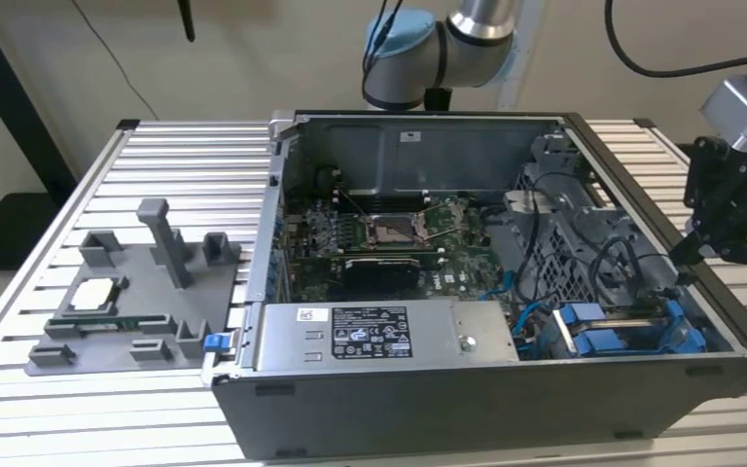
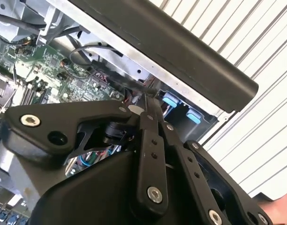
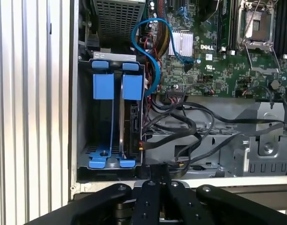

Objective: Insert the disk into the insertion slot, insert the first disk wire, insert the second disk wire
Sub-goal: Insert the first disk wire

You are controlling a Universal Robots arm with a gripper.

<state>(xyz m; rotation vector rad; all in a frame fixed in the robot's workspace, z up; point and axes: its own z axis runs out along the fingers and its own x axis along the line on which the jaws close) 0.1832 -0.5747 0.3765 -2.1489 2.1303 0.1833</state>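
Observation:
The disk [image 3: 133,123] stands on edge in its blue carrier [image 3: 131,87] inside the insertion slot [image 3: 102,123], the dark drive cage at the case's corner. In the exterior view that cage [image 1: 614,331] is at the case's near right. Black wires [image 3: 178,125] run up to the disk's exposed edge; I cannot tell whether any is plugged in. A blue cable [image 3: 152,52] loops from the motherboard towards the cage. My black gripper [image 1: 683,261] hangs over the case's right wall just above the cage. Its fingers [image 3: 156,174] are pressed together in both wrist views, with nothing seen between them.
A grey labelled power-supply box [image 1: 373,336] lies beside the cage, and the motherboard with its square socket [image 1: 393,229] is behind it. A grey fixture [image 1: 127,292] with a chip and a memory stick sits at the exterior view's left. A hand [image 2: 280,211] shows at the table's edge.

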